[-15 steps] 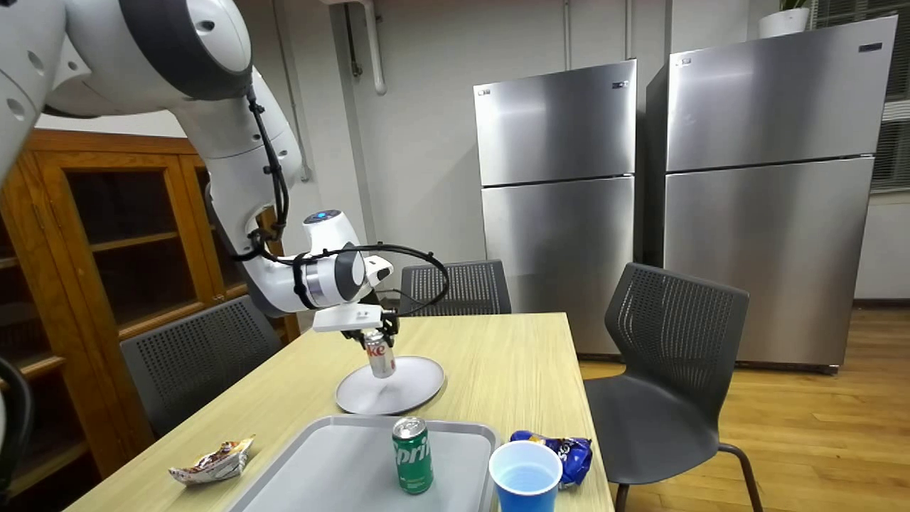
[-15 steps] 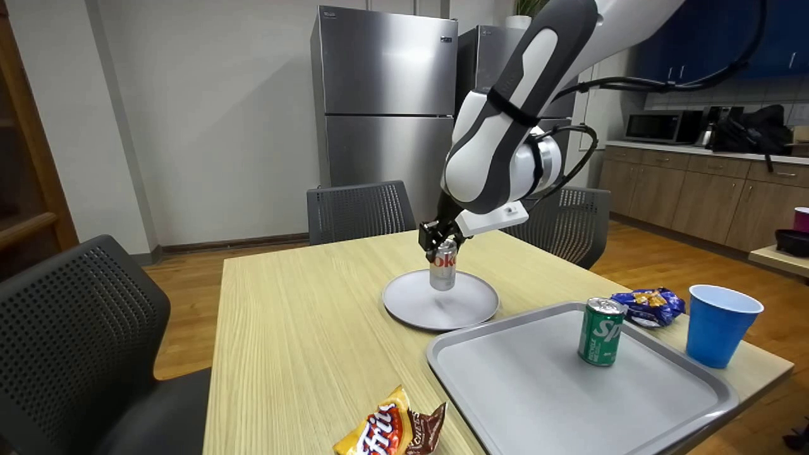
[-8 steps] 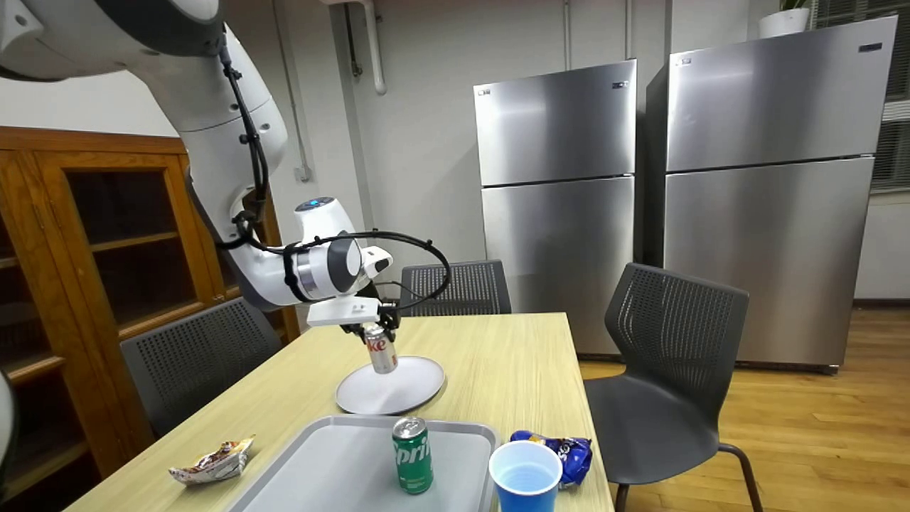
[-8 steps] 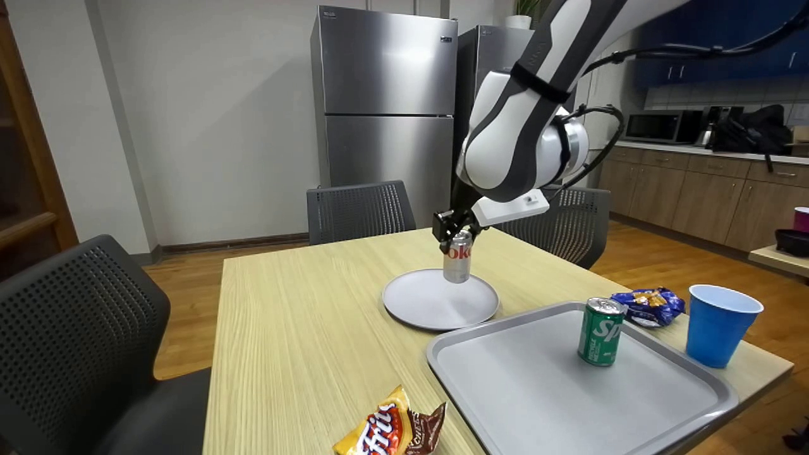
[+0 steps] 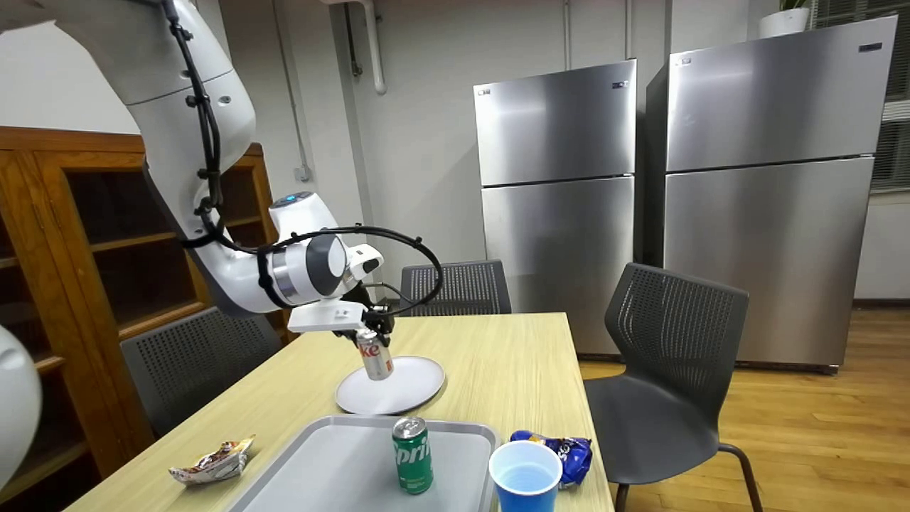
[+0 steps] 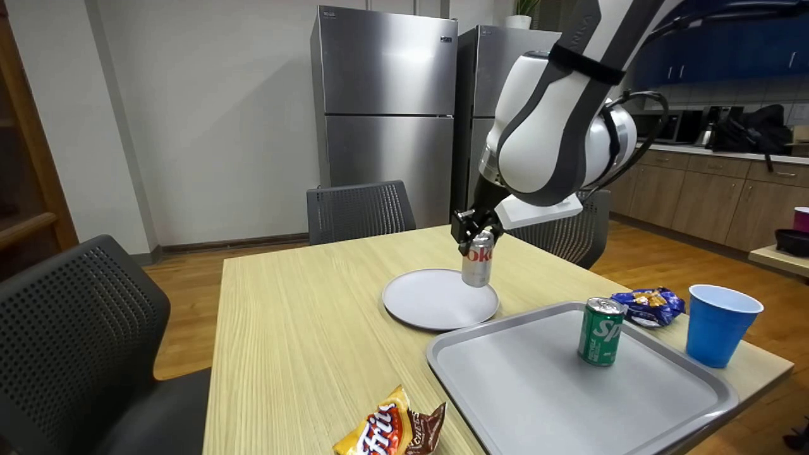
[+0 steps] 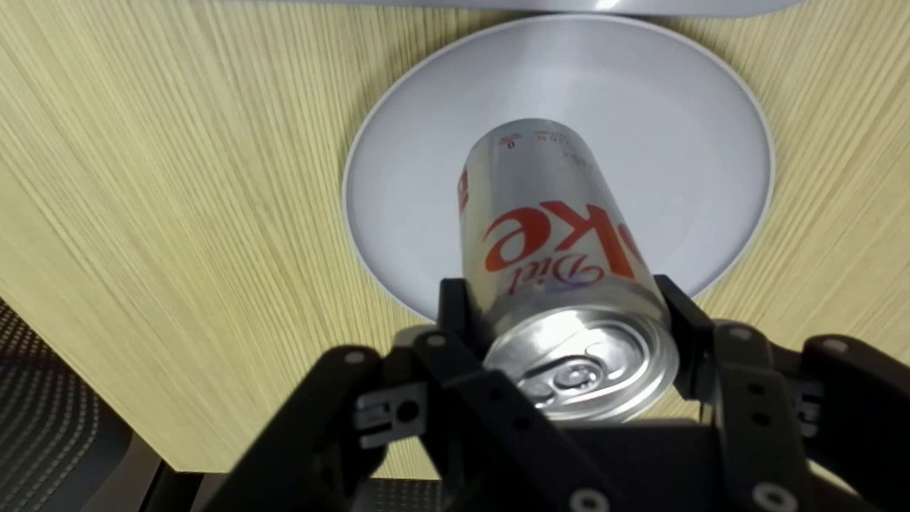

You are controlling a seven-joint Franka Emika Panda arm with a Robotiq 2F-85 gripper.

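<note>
Two exterior views alone are showing you the green Sprite can [image 6: 602,333] standing on the gray tray [image 6: 524,385]; only the wrist view is letting you read "Diet" and see the pull tab [image 7: 577,372] on the Diet Coke can [image 7: 549,213]. Your gripper [image 7: 561,306] is clamping that can near its top, and the can is hanging below the fingers [image 7: 453,306], tilted, over the gray plate [image 7: 682,163].

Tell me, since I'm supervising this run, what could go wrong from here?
The fingers grip the Diet Coke can only near its top, so it might swing or slip. It hangs tilted over the plate; set down like that, it could land on its edge and topple.
</note>
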